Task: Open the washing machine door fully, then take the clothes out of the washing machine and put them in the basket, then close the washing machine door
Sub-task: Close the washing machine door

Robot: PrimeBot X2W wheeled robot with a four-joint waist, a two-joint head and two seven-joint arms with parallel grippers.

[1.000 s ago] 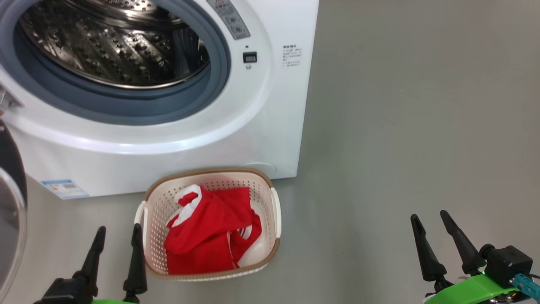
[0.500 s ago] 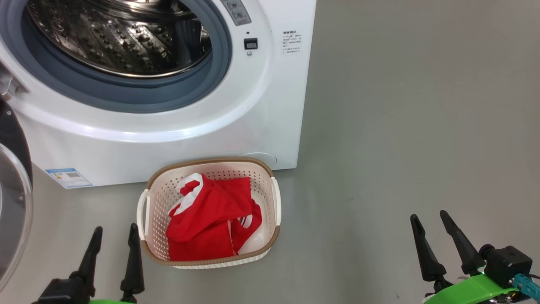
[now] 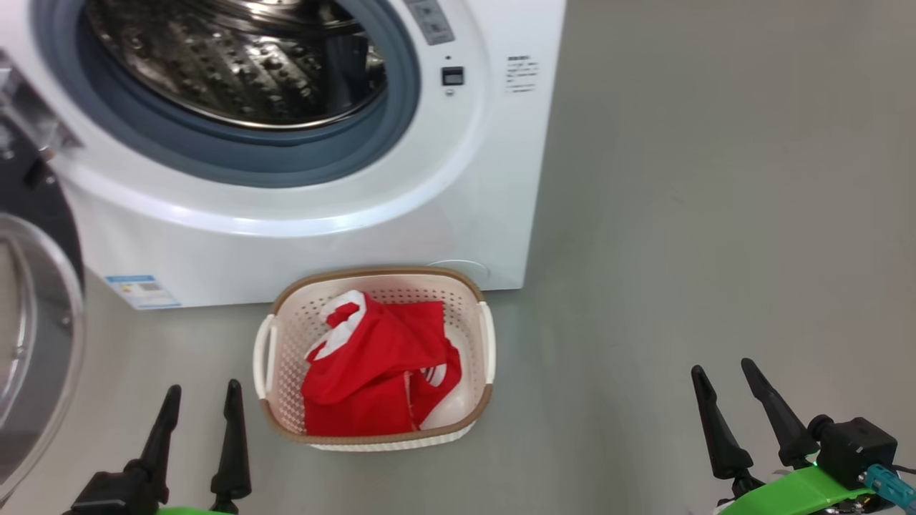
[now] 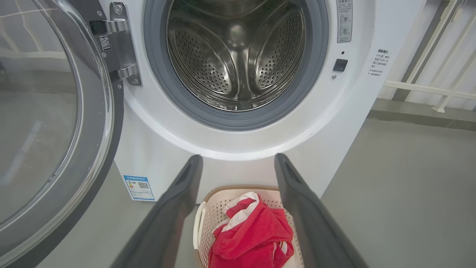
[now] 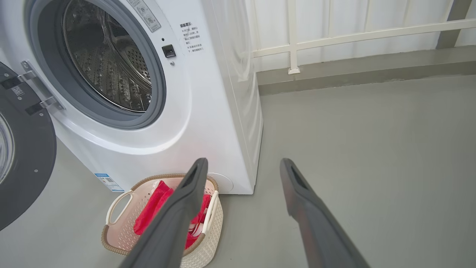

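The white washing machine stands with its steel drum showing no fabric inside. The washing machine door hangs swung open at the left on its hinge. On the floor in front sits the cream basket, and the red clothes with white trim lie in it. My left gripper is open, low and just left of the basket, holding nothing. Far to the right my right gripper is open too, over the floor. In the wrist views both grippers point toward the machine.
Grey floor stretches to the right of the machine. Behind it runs a white railing along a wall with a grey kerb. A blue label sits at the machine's lower left corner.
The head camera has shifted, so the machine and basket sit further right in the picture. Nothing in the scene has moved, and both grippers stay open and low.
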